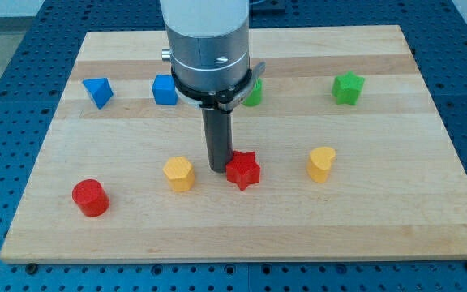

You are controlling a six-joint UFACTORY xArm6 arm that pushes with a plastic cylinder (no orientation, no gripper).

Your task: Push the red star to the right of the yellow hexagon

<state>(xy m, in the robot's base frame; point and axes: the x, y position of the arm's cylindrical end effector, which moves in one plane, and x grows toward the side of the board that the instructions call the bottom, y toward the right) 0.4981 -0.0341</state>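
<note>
The red star [244, 170] lies on the wooden board [242, 227] near the middle, a short way right of the yellow hexagon [179, 173]. My tip [218, 168] stands between the two, touching or almost touching the star's left side. The hexagon is a clear gap to the tip's left. The rod rises to the arm's grey and white body, which hides part of the board behind it.
A yellow heart-like block [321, 163] lies right of the star. A red cylinder [90, 198] is at the lower left. Two blue blocks [98, 92] [164, 90] are at the upper left. A green block [254, 92] shows behind the arm; a green star [348, 88] is upper right.
</note>
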